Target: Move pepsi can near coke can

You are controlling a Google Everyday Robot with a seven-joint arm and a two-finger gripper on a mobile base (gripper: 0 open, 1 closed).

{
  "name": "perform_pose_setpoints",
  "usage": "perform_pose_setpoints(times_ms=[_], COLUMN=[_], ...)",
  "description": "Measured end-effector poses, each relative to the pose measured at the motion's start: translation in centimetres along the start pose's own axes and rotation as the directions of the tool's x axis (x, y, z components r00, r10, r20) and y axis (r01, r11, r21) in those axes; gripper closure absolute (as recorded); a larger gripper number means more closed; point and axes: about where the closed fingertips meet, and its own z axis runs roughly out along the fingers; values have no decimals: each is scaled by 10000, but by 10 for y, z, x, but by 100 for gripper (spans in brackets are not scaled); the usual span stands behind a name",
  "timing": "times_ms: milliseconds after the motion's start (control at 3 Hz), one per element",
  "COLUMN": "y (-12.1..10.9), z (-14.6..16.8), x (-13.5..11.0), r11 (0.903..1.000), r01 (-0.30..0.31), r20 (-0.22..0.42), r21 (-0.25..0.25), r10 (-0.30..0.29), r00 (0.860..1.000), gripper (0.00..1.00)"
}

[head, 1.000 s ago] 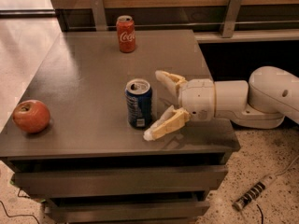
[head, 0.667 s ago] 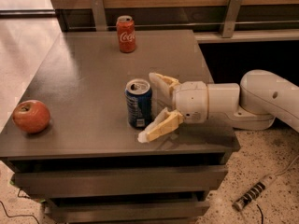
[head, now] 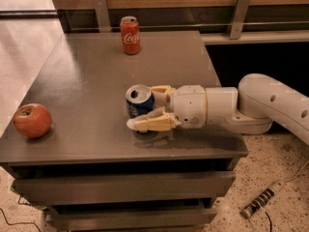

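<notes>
Gripper [head: 143, 106] low over table [head: 87, 81], fingers [head: 150, 123] closing, straddling pepsi can [head: 139, 99]: one behind, one in front. Can upright between them, apparently not yet clamped. Coke can [head: 130, 35] well beyond far finger. Grasp, carry, placement all left.

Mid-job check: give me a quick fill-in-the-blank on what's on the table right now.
The hand is at the pepsi can, and its arm is on the picture's ___ side. The coke can stands ___ near the table's back edge. In the picture, the apple lies to the pepsi can's ___. Missing: right; upright; left.
</notes>
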Motion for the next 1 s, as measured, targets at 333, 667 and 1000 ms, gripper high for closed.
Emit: perform_pose_setpoints(times_ms=[333, 667, 1000], y=[1, 2, 3], z=[2, 4, 5], x=[-1, -2, -3], r11=[10000, 10000, 9999], r01=[17, 37, 56], r20=[-5, -5, -4], r21=[-33, -74, -111], r10=[-17, -37, -56], r00=[10000, 10000, 10000], gripper=[64, 87, 100])
